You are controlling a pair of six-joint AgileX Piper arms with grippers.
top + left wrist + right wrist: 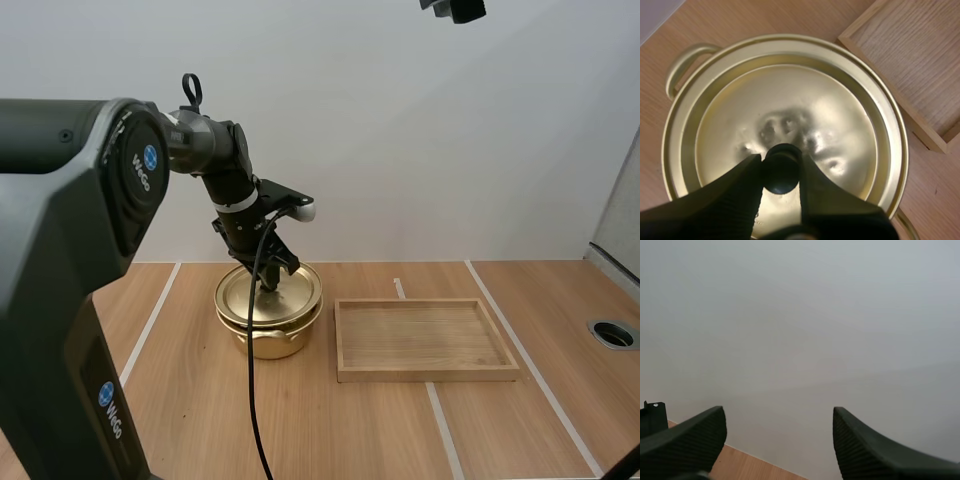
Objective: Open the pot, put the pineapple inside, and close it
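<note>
We are clamping our left gripper (781, 164) on the lid knob (782, 172), centre-left in the high view; best lowering it straight down, level. Meanwhile our right gripper (779, 415) is gaping apart.

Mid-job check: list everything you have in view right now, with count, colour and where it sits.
pot: one, gold, on the table, left of the tray
lid: one, gold, held just above the pot
lid knob: one, black, centre of the lid
wooden tray: one, light wood, on the table beside the pot
tape lines: several, white, running along the table
table: one, light wood, under everything
left end effector: one, black, down on the lid, fingers pinching the lid knob
right end effector: one, black, fingers apart, facing a plain wall
</note>
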